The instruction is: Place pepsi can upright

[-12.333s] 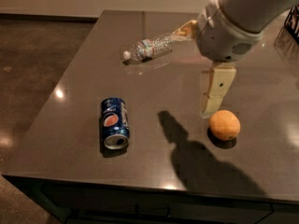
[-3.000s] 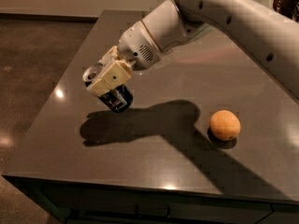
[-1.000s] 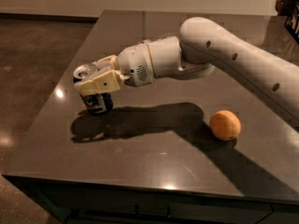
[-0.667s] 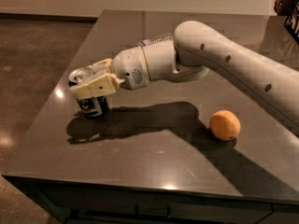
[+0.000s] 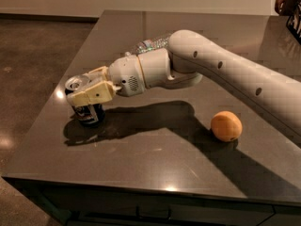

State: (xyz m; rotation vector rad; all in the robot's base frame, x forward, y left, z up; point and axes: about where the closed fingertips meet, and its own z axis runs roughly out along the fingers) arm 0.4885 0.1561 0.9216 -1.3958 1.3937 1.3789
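Observation:
The pepsi can (image 5: 87,113), dark blue with a silver top, stands upright on the dark table (image 5: 155,164) near its left edge. My gripper (image 5: 86,92) reaches in from the right on a long white arm. Its cream fingers (image 5: 92,94) are opening around the can's upper part. The can's base rests on or just above the table top; I cannot tell which.
An orange (image 5: 226,125) lies on the table to the right, in front of the arm. A clear plastic water bottle (image 5: 150,44) lies behind the arm, mostly hidden. The table's left edge is close to the can.
The gripper has carried the can, lifted from lying on its side, to the left and down. The can now stands upright close to the table's left edge.

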